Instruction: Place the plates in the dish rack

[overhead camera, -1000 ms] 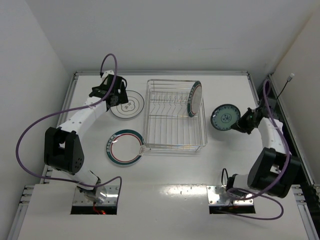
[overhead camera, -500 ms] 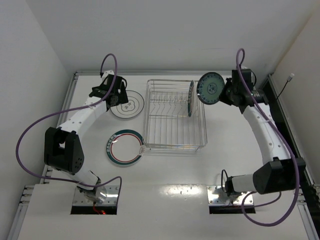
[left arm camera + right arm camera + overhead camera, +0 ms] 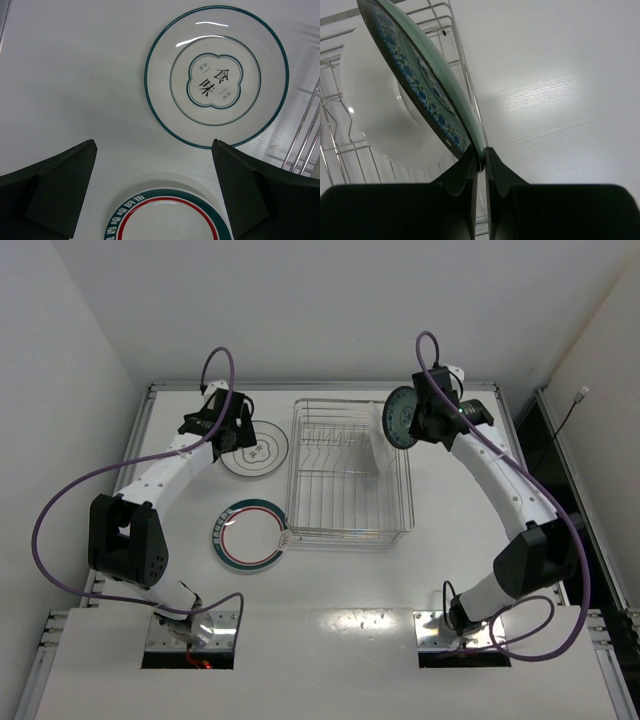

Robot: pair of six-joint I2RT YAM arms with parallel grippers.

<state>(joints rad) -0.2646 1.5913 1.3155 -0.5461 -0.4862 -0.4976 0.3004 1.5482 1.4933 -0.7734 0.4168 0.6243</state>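
— Starting at the left, what is seen of the left gripper [image 3: 154,150]?
— Its dark, wedge-shaped fingers [image 3: 60,190] are spread wide with nothing between them. It is held above the white table [image 3: 450,540], close to the motif plate [image 3: 216,76].
— How is that plate made up?
— It is round and glossy, with a thin teal rim and a dark four-lobed emblem with characters at its centre, and it lies flat. The green-rimmed plate [image 3: 165,220], marked with a red ring, is cut off by the bottom edge of the left wrist view. (In the overhead view both are seen, left of the rack and apart from each other.)
— And the dish rack [image 3: 350,532]?
— It is a rectangular basket of thin silver wire, set at mid-table. A white plate [image 3: 375,115] is stood on edge at its right end. Only the plain glazed back is shown in the right wrist view, so its face cannot be made out.
— What is found on the right?
— The small patterned plate [image 3: 420,85], blue-green and floral, is pinched by its rim in the right gripper [image 3: 481,157], whose jaws are clamped on it. It is held on edge, tilted, above the rack's far right corner and just beside the white plate. Whether the two touch cannot be told.
— And the surroundings?
— A matte white tabletop with a faint grain is enclosed by plain white walls.
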